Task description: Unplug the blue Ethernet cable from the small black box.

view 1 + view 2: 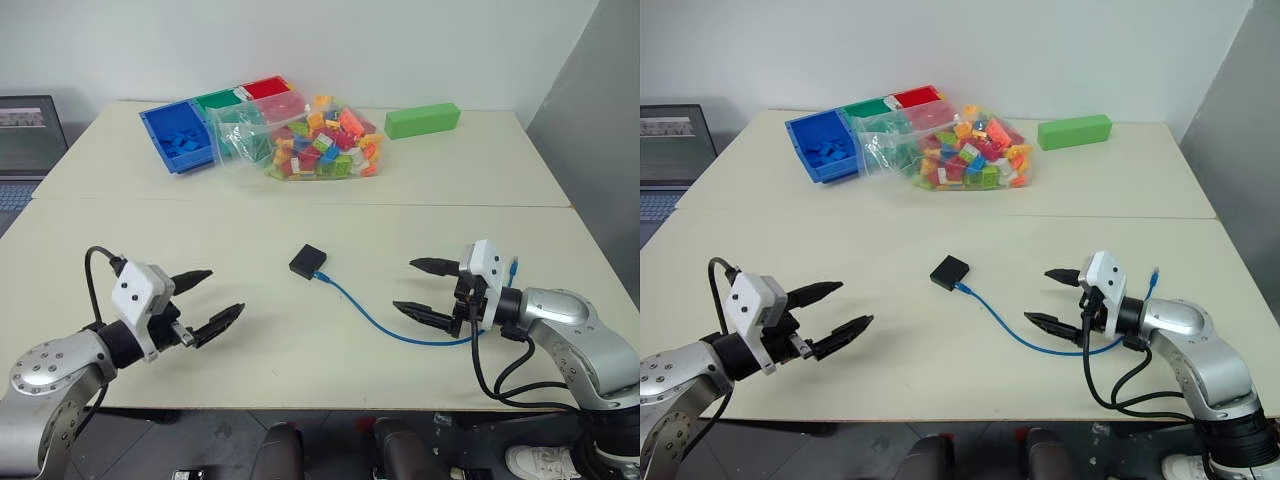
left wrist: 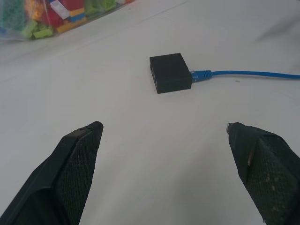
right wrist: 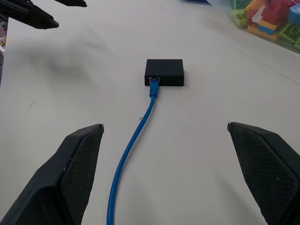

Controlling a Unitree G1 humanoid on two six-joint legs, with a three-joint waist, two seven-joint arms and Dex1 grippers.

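Hovering wide-fingered, left gripper (image 1: 205, 297) and right gripper (image 1: 428, 288) flank mid-worktop small black box (image 1: 308, 261); next I pin it, pull blue Ethernet cable (image 1: 375, 315).

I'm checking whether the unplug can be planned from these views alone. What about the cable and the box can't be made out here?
- Blue Ethernet cable: part of its run is hidden behind the right gripper in the head views.
- Plug latch at the small black box: too small to see in the right wrist view.
- Box's remaining ports: dark, empty or not is unclear in the left wrist view.
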